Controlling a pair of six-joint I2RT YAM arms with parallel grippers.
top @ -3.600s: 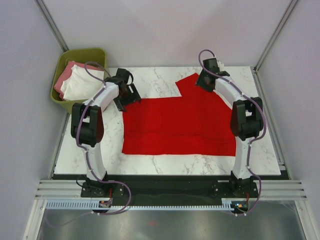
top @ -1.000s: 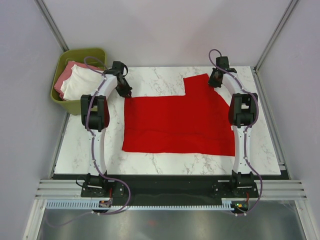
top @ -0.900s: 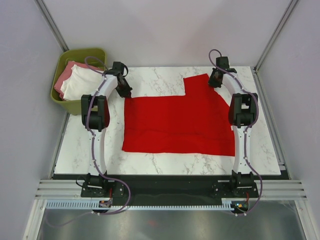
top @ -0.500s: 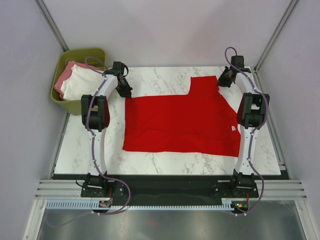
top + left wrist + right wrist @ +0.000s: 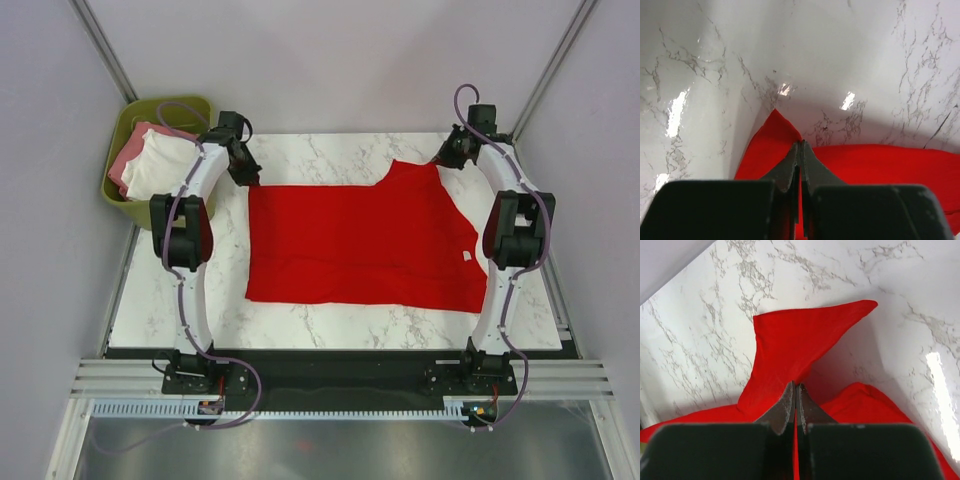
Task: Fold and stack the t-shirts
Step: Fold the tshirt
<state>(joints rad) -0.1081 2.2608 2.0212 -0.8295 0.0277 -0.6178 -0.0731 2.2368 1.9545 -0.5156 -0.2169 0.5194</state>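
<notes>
A bright red t-shirt (image 5: 360, 245) lies spread over the marble table, a small white label near its right edge. My left gripper (image 5: 244, 172) is at the shirt's far left corner, shut on the red cloth (image 5: 771, 145), which runs between its fingers (image 5: 788, 165). My right gripper (image 5: 452, 155) is at the far right, shut on a raised peak of the red t-shirt (image 5: 790, 345) near the sleeve. A white t-shirt (image 5: 160, 165) and a pink t-shirt (image 5: 130, 150) lie bundled in the bin.
The olive-green bin (image 5: 125, 115) stands on the table's far left corner, close to my left arm. Bare marble (image 5: 330, 155) shows beyond the shirt and along the near edge (image 5: 350, 325). Metal frame posts rise at both far corners.
The right gripper has pulled its part of the shirt out to the right and back. The left gripper has shut on the far left corner and drawn it slightly back.
</notes>
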